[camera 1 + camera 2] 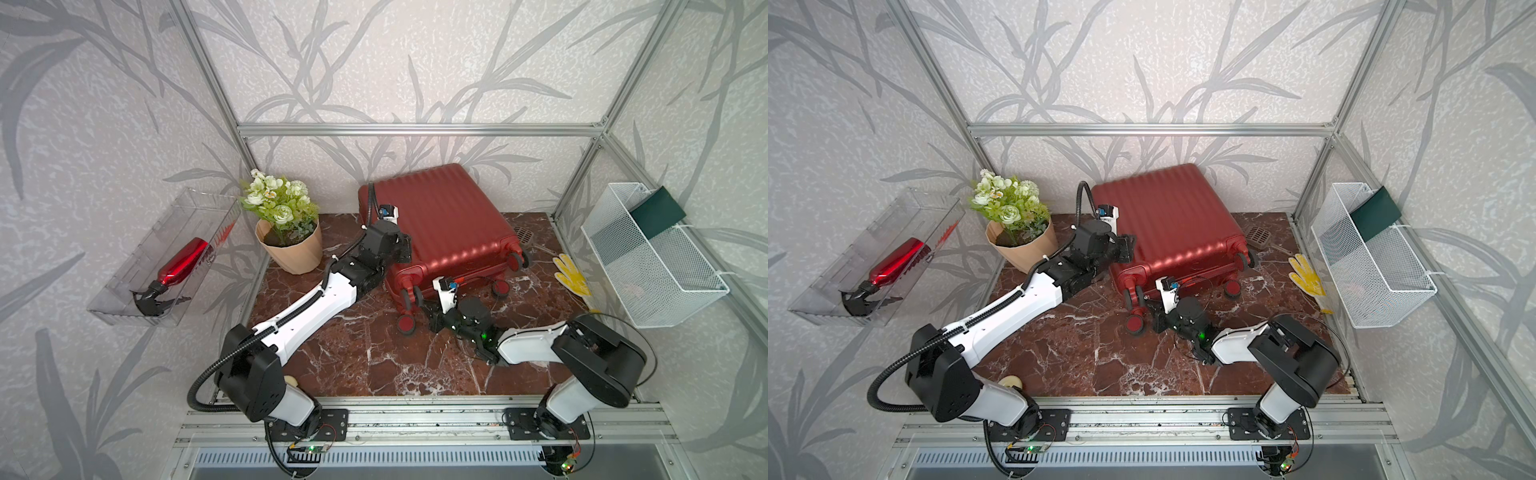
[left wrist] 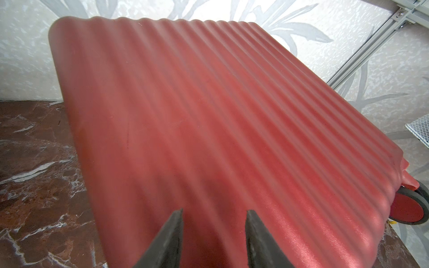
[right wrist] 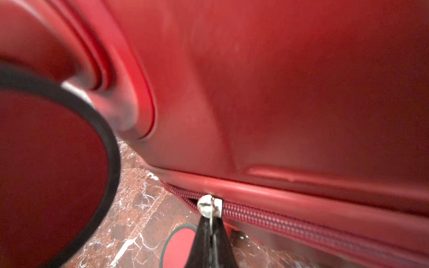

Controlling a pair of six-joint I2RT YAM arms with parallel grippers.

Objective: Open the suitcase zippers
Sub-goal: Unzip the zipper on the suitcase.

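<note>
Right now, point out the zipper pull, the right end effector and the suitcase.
zipper pull [image 3: 209, 206]: right wrist view, silver slider on the seam.
right end effector [image 3: 210, 223]: right wrist view, between its shut fingertips.
suitcase [image 1: 440, 216]: a top view, ribbed upper shell.

Suitcase [image 2: 209, 116] shell looks like hard ribbed plastic, satin with a faint metallic sparkle. Zipper [image 3: 290, 220] is a dull coil track, and the zip pull [image 3: 209, 206] is shiny bare metal. Tabletop [image 1: 353, 365] is glossy marble-look, spray bottle [image 1: 185, 262] mirror-shiny, basket [image 1: 681, 270] white wire mesh.
</note>
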